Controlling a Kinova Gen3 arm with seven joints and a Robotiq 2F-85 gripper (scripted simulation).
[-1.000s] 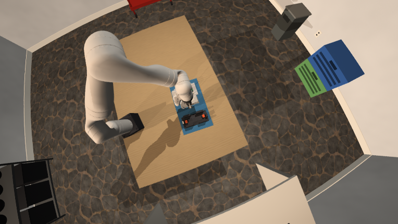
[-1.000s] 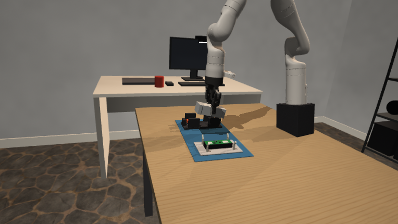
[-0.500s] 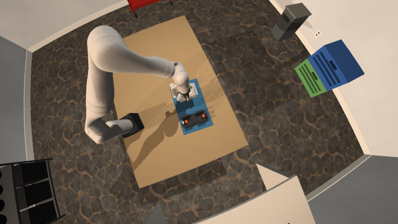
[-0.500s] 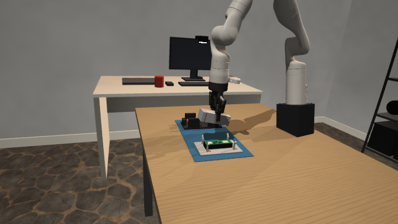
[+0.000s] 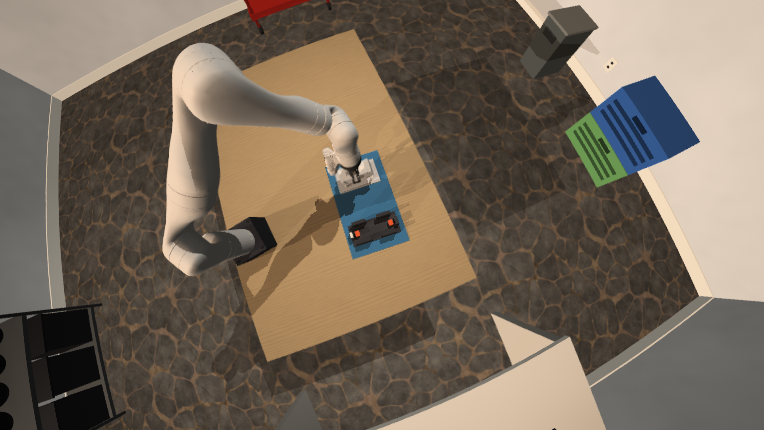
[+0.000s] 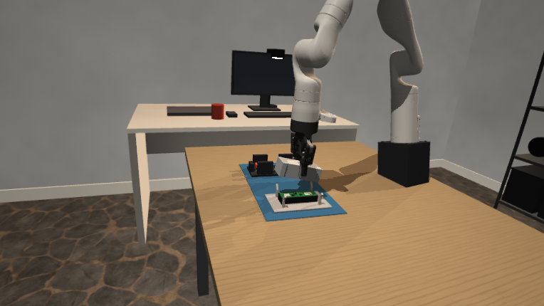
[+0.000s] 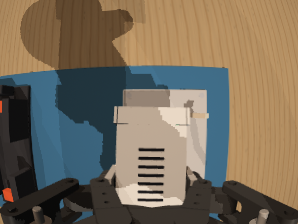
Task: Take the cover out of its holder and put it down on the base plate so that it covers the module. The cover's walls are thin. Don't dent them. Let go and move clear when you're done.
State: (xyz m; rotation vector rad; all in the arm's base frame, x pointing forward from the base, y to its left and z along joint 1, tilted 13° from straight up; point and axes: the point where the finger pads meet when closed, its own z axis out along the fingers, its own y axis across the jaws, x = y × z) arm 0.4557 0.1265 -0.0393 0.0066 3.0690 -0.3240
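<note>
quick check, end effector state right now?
End effector: closed on the grey cover, carried above the base plate, not yet set down.

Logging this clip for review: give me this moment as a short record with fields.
gripper: jaws shut on the pale grey thin-walled cover
cover: in the air above the white base plate, tilted, not seated
module: green circuit board on the base plate, uncovered
holder: black, orange-tabbed, vacated
mat: blue, under holder and plate
</note>
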